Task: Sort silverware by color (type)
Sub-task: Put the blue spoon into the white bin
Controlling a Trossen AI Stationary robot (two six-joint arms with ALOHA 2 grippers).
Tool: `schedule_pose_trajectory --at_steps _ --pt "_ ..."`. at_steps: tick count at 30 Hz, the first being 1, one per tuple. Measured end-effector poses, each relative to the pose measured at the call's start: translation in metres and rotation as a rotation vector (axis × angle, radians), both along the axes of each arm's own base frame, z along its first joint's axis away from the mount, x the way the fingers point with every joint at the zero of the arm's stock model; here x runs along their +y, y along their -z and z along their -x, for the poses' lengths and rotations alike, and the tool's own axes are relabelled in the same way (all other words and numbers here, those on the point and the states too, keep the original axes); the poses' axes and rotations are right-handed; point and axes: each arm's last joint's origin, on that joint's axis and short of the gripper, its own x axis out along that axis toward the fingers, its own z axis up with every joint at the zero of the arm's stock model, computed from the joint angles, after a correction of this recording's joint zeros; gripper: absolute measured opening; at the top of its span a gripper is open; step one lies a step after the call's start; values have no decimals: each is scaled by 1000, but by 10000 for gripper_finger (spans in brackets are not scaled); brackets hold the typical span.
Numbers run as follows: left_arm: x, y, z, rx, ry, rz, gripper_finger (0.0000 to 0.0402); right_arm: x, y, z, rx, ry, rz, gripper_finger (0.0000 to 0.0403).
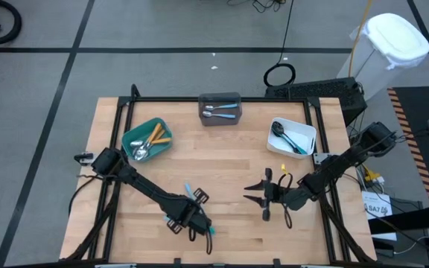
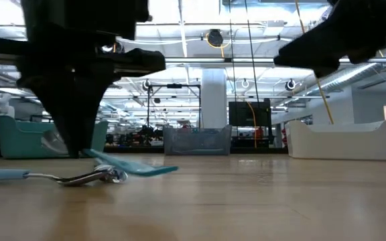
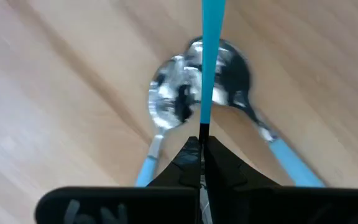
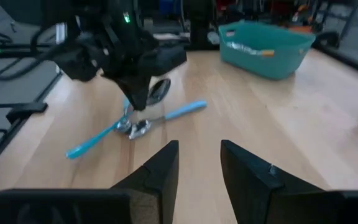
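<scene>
While your high view hid it, the left pincer (image 3: pixel 202 146) pinched shut on a blue-handled utensil (image 3: pixel 211 56), its handle running lengthwise straight out past the tips.

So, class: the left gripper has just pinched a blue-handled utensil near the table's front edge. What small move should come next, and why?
Probably a short straight lift. The left gripper is shut on one blue handle, and two blue-handled spoons lie crossed directly beneath it, so sliding sideways could drag them. The grey bin already holding blue-handled pieces looks like the destination. The right gripper is moving nearby, partly open.
</scene>
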Motion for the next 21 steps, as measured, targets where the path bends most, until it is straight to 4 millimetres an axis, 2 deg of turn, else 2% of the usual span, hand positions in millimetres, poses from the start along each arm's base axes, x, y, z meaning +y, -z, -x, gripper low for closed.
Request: schedule_pose_trajectory --at_steps 5,11,16,21 --pt "9 -7 -4 -13 -57 -65 4 -4 -22 5 -79 9 9 114" --pt "24 -22 -19 -60 -116 -80 3 -11 -50 16 -169 -9 36 114" --pt "40 -41 -37 -146 -176 -78 3 -18 -57 23 -157 61 97 114" --pt "63 -51 -53 -218 -259 -72 3 -24 -66 27 -105 117 210 114"
